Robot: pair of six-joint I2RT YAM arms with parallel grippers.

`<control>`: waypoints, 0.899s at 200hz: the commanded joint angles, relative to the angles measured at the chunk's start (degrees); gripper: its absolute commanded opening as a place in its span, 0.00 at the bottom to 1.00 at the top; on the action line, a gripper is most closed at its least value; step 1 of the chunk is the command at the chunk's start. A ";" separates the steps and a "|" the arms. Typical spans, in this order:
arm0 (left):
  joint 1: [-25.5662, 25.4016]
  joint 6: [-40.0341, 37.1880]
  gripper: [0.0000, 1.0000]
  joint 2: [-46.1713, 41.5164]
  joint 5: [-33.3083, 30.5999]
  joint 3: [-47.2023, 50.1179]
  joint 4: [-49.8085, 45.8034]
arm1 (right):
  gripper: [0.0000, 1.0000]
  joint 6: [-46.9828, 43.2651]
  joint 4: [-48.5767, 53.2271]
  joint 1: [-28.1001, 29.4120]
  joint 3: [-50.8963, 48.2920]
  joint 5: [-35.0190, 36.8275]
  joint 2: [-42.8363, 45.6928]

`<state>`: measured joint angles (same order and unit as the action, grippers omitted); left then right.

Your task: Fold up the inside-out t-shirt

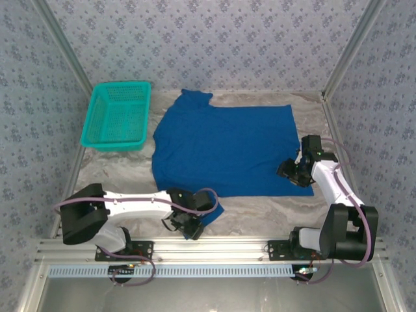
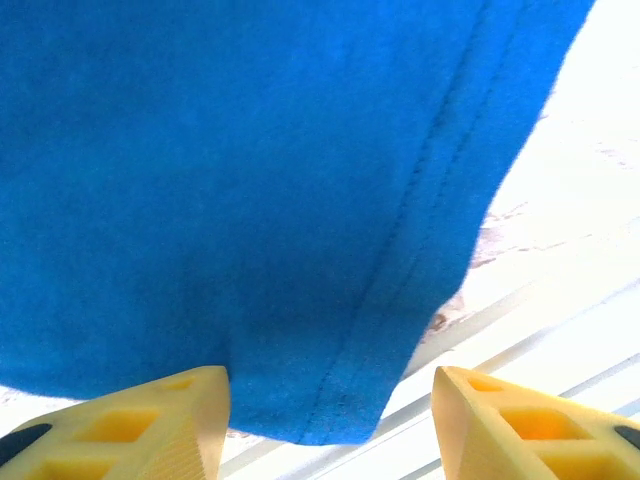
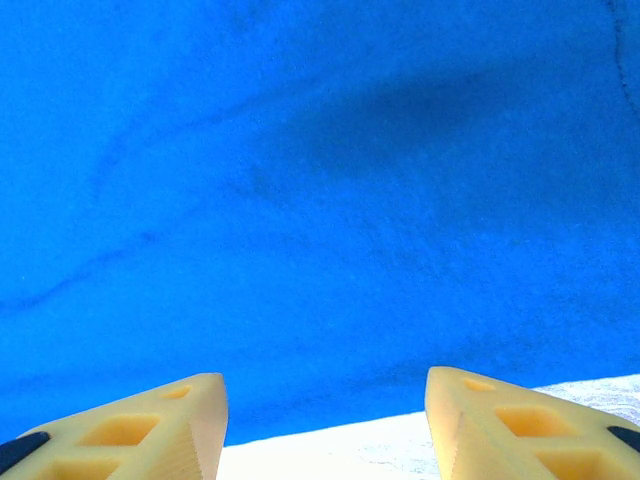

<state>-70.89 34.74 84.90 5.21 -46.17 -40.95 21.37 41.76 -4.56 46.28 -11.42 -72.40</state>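
Observation:
The inside-out t-shirt, royal blue, lies spread flat on the middle of the table, with one sleeve poking out at its near left corner. My left gripper sits low at that sleeve. In the left wrist view it is open, and the stitched sleeve hem lies just ahead, between the yellow fingers. My right gripper is at the shirt's near right corner. In the right wrist view it is open, the shirt's edge lying just beyond the fingertips on the pale table.
A teal mesh basket stands at the back left, beside the shirt's collar end. Metal rails run along the table's near edge, just on the near side of the left gripper. Patterned walls close in the back and sides.

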 commanded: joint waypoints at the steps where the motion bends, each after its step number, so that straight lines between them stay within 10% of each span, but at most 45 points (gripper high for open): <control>1: -0.47 -3.04 0.56 2.11 2.24 -1.75 -1.84 | 0.57 -0.89 0.94 -0.06 0.95 -0.27 0.84; 180: -0.47 -7.09 0.10 2.53 -0.69 -1.53 -3.71 | 0.57 -0.62 1.57 -0.02 1.18 0.61 1.30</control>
<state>-70.94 29.12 88.53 4.82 -48.27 -42.94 21.34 41.82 -4.56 46.28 -11.38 -71.92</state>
